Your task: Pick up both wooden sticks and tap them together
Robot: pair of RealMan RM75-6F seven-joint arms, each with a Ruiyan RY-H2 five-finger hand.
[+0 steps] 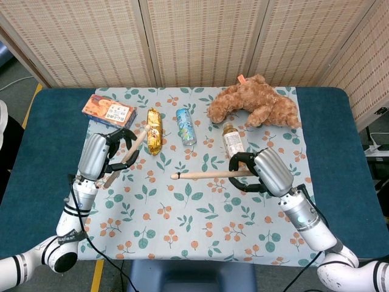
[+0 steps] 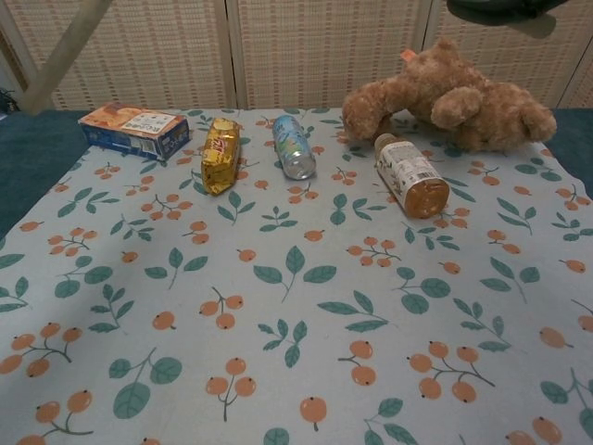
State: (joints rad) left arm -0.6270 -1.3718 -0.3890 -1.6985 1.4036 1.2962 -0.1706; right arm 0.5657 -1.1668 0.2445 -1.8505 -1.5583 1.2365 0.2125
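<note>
In the head view my left hand (image 1: 112,151) grips a wooden stick (image 1: 138,141) that slants up to the right, above the cloth's left part. My right hand (image 1: 255,172) grips the other wooden stick (image 1: 197,174), which lies level and points left over the middle of the cloth. The two sticks are apart. In the chest view the left stick (image 2: 65,56) crosses the top left corner and only a dark part of the right hand (image 2: 500,9) shows at the top edge.
On the floral cloth (image 1: 194,213) lie a snack box (image 1: 109,111), a gold packet (image 1: 154,129), a blue can (image 1: 186,126), a drink bottle (image 1: 233,140) and a brown teddy bear (image 1: 255,103). Woven screens stand behind the table.
</note>
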